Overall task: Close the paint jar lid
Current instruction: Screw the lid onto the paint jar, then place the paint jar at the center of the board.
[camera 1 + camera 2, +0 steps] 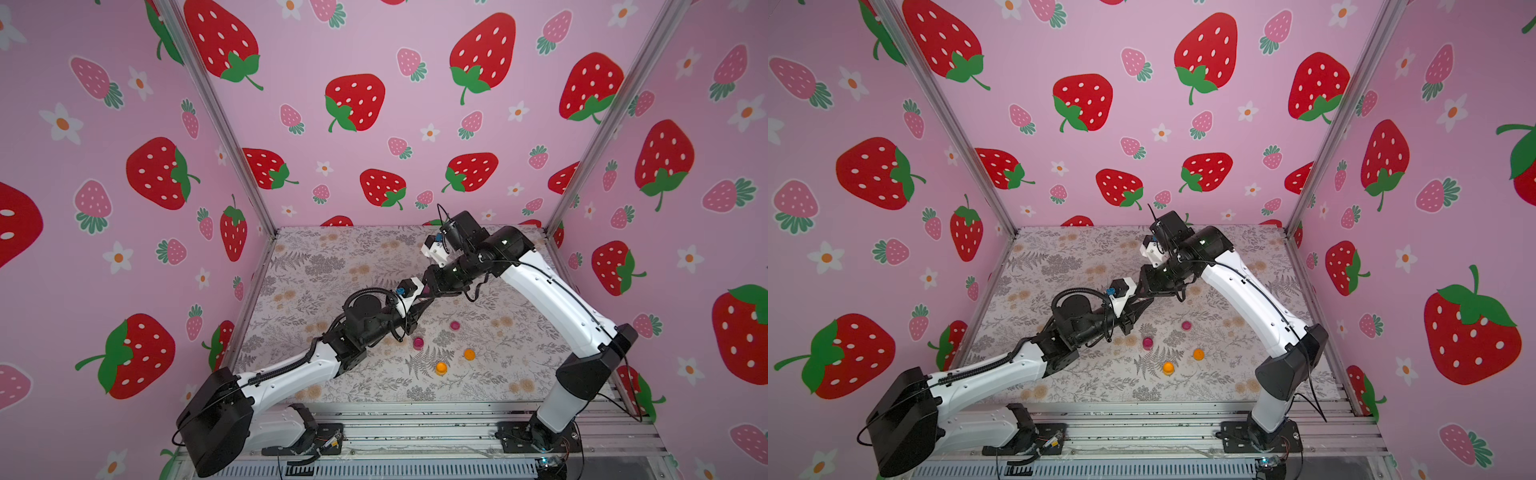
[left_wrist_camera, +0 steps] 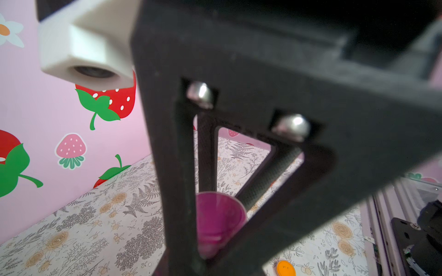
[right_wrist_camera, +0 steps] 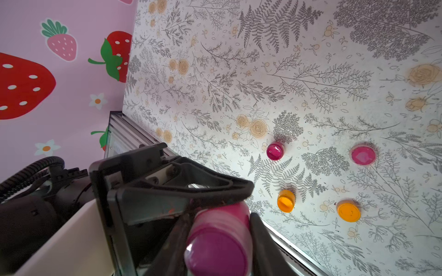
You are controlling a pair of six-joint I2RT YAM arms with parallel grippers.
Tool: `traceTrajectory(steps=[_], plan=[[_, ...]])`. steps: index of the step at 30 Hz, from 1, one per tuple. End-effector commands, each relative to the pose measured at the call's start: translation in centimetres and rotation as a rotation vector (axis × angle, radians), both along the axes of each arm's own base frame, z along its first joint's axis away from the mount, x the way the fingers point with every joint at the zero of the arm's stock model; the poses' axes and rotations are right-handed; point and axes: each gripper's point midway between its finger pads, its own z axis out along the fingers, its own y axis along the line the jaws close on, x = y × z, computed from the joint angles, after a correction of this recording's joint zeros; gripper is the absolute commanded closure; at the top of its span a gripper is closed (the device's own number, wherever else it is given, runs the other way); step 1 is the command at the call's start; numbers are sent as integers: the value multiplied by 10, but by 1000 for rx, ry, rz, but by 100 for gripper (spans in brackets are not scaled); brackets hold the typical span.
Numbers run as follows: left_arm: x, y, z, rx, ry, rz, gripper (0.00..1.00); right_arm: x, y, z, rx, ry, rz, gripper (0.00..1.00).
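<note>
- Nearest, two orange pieces sat on the table (image 1: 332,257): one orange jar (image 1: 441,368) and one orange lid (image 1: 469,354).
- Behind them lay two magenta pieces: one open jar (image 1: 418,342) and one loose lid (image 1: 455,325).
- Farthest, in mid-air, one held jar (image 2: 217,222) sat pinched in the left gripper (image 1: 420,303). The right gripper (image 3: 221,215) was clamped around its cap (image 3: 215,253).

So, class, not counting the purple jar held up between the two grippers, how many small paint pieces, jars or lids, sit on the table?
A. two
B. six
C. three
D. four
D: the right wrist view shows a magenta jar, a magenta lid, an orange jar and an orange lid on the table, while the purple jar is held above it.
</note>
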Motion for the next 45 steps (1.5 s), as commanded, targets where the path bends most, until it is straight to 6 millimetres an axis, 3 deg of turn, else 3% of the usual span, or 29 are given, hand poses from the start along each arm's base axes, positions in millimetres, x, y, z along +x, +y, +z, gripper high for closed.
traceTrajectory(steps=[1, 5, 7, 10, 12, 13, 16, 20, 25, 31, 37, 45], plan=[[-3, -3, 5, -10, -44, -23, 100, -7, -1, -3, -23, 27, 23, 69], [0, -1, 4, -18, -49, -1, 100, -8, -3, -5, -32, 29, 28, 74], [2, 3, 5, -34, -44, 13, 95, -6, -5, -8, -49, 25, 24, 75], [6, 11, 2, -50, -10, 36, 56, 1, -10, -14, -66, 22, 4, 77], [9, 20, -1, -76, 25, 61, 35, 9, -14, -16, -78, 10, -12, 77], [10, 25, -3, -87, 45, 67, 2, 14, -18, -17, -86, 3, -26, 77], [16, 45, -19, -106, 144, 108, 1, 39, -35, -28, -139, -33, -82, 77], [17, 80, -34, -194, 224, 169, 1, 76, -66, -57, -261, -63, -159, 77], [10, 89, -42, -144, 296, 198, 1, 124, -101, -110, -427, -84, -233, 76], [26, 102, -54, -193, 463, 295, 1, 171, -130, -162, -473, -70, -313, 76], [24, 98, -55, -200, 469, 266, 1, 194, -138, -194, -497, -59, -321, 74], [19, 95, -56, -207, 464, 233, 1, 200, -138, -236, -535, -1, -321, 69]])
